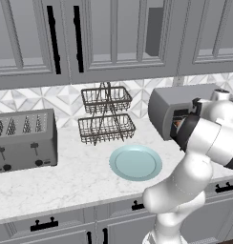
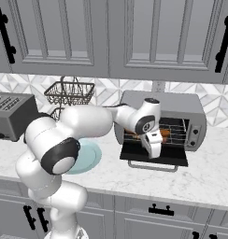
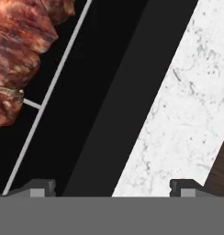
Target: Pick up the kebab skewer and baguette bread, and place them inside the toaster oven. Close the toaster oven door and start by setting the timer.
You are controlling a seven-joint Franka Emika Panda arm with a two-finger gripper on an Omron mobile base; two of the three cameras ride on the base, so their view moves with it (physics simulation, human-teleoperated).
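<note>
Red-brown kebab skewer lies on the toaster oven rack. Empty gripper, fingers spread wide, should retreat straight back, clearing the dropped door.

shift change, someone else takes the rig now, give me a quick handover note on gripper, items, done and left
Gripper: open, empty, over the dropped-open dark door of the grey box-shaped toaster oven.
Kebab skewer with red-brown chunks: lying on the oven's wire rack, inside.
Round pale teal plate: bare.
Baguette: can't be made out in these views; check whether it is in the oven.
Done: skewer in.
Left: confirm or load the baguette, close the door, set the timer.
</note>
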